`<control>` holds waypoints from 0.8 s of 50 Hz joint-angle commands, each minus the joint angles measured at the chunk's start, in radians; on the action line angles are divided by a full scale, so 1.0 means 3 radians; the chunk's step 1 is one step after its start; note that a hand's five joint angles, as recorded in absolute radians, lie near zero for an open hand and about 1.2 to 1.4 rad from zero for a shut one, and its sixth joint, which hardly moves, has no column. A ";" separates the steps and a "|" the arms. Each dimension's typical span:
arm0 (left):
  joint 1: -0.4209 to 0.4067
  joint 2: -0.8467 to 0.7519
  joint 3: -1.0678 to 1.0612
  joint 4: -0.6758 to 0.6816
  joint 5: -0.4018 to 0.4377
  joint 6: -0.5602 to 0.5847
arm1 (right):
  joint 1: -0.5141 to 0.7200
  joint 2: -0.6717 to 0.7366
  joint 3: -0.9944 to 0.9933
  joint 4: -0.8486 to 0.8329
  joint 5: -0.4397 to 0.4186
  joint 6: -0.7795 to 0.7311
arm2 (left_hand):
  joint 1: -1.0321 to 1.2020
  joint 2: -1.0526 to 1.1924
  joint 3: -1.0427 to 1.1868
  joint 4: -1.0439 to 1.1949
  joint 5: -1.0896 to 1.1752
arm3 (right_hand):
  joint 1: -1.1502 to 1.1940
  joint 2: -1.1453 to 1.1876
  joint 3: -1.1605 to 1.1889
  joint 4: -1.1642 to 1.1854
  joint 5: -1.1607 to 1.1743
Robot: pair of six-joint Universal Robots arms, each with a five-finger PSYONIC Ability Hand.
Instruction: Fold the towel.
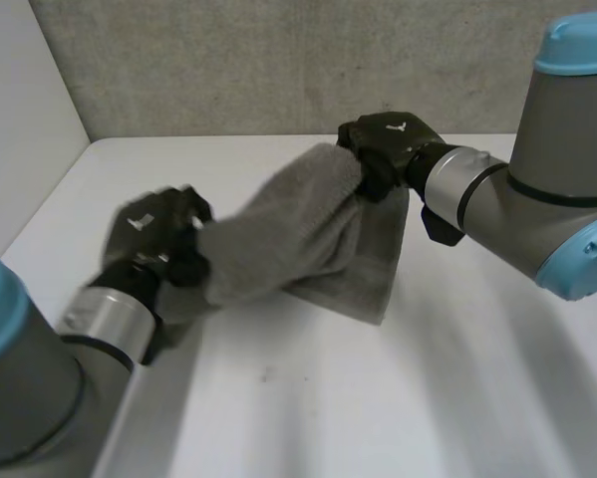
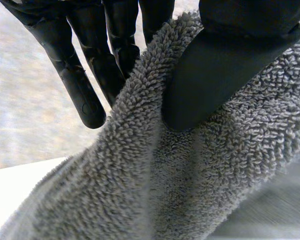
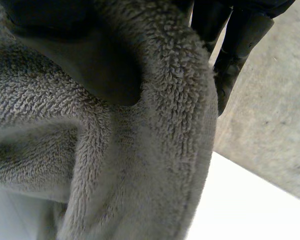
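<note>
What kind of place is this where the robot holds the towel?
Probably a robot lab or test bench rather than a home. There is a plain white table with a grey wall behind it, and the left hand and right hand are pinching one grey towel.

A robot lab or test cell is suggested, not a home. A plain white table [image 1: 378, 398] is closed in by a speckled grey wall [image 1: 278, 60] behind the table and a bare white panel [image 1: 19, 119] at the table's left side. Two industrial arms with grey joints and light-blue caps, the left arm [image 1: 29, 398] and the right arm [image 1: 557, 199], are seen reaching in from the table's near side. A grey towel [image 1: 298, 239] is held above the table between them.
</note>
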 commanded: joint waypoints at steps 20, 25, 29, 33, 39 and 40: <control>-0.0503 -0.0148 0.0199 -0.1120 -0.0029 0.0100 | 0.0141 -0.0417 0.1576 -0.0599 0.0723 -0.1977 | -0.3227 -0.3416 -0.3410 -0.3417 -0.3328 | 0.0223 0.0244 0.0213 0.0212 0.0185; -0.0110 -0.0163 0.0485 -0.1120 -0.0004 0.0136 | 0.0147 -0.0657 0.2076 -0.0951 0.0580 -0.2171 | -0.3061 -0.3251 -0.3244 -0.3251 -0.3162 | 0.0223 0.0244 0.0213 0.0212 0.0185; 0.0075 -0.0361 0.0797 -0.1099 -0.0004 0.0233 | 0.0162 -0.0744 0.2280 -0.1115 0.0529 -0.2176 | -0.2944 -0.3133 -0.3127 -0.3133 -0.3044 | 0.0223 0.0244 0.0213 0.0212 0.0185; 0.0117 -0.0639 0.1008 -0.1125 0.0012 0.0335 | 0.0172 -0.0907 0.2541 -0.1360 0.0468 -0.2181 | -0.2924 -0.3113 -0.3106 -0.3113 -0.3024 | 0.0223 0.0244 0.0213 0.0212 0.0185; 0.0127 -0.0965 0.1156 -0.1395 0.0139 0.0585 | 0.0147 -0.1056 0.2716 -0.1525 0.0457 -0.2181 | -0.2484 -0.2674 -0.2667 -0.2674 -0.2585 | 0.0223 0.0244 0.0213 0.0212 0.0185; 0.0127 -0.1001 0.1151 -0.1482 0.0175 0.0647 | 0.0142 -0.1071 0.2746 -0.1540 0.0457 -0.2181 | -0.2435 -0.2624 -0.2618 -0.2624 -0.2535 | 0.0223 0.0244 0.0213 0.0212 0.0185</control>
